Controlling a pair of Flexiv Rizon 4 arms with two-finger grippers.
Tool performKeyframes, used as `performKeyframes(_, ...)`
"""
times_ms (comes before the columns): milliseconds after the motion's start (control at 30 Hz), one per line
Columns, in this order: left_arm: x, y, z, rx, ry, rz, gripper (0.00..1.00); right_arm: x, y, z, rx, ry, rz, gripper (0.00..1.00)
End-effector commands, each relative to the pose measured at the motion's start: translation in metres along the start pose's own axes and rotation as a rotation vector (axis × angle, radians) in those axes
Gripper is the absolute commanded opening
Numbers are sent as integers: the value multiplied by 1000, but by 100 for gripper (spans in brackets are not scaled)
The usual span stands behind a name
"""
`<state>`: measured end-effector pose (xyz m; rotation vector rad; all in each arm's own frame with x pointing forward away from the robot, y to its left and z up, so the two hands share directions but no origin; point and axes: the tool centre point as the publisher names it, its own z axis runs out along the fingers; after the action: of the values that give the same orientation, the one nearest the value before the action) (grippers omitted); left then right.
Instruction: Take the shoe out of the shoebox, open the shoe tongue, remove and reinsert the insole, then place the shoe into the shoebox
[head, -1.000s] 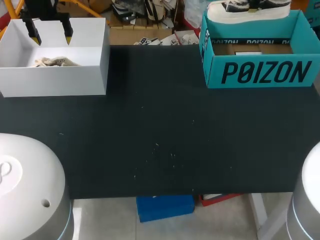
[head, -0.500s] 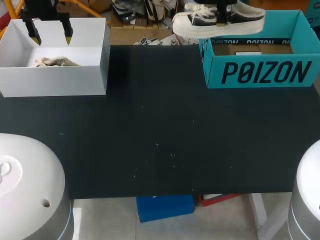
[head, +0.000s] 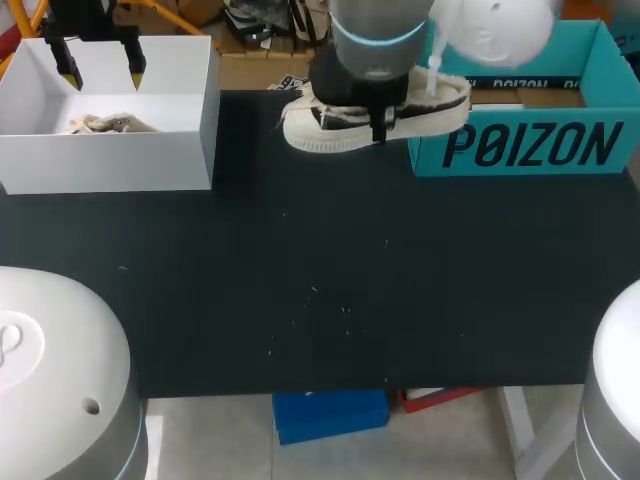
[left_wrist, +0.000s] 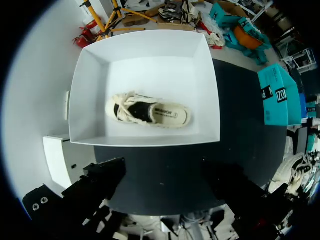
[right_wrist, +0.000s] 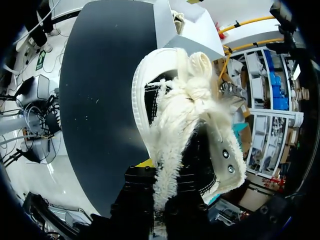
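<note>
One shoe in right pincer; shoebox bears black lettering

Black table spans my whole workspace: matte top, scatter of pale specks near middle. White box on table's far corner at my left, open on top, tall plain walls. Second sneaker inside, cream with laces, on box floor. Left wrist view: sneaker sole-down, opening upward, pale insole inside, laces bunched at one end, clear of every wall of white box.
</note>
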<state>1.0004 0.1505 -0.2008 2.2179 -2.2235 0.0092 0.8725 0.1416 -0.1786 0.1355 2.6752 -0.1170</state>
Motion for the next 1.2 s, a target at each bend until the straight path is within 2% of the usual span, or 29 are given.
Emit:
performKeyframes(33,0,0,-1,-2,-2,-1,100,20,30,13,21,-95,13,0)
performKeyframes(600,0,0,-1,-2,-2,-1,100,78,70,58,-36,25,48,0)
performKeyframes(900,0,0,-1,-2,-2,-1,100,95,84,81,-57,86,45,0)
performKeyframes(1200,0,0,-1,-2,-2,-1,100,109,95,106,-80,104,32,0)
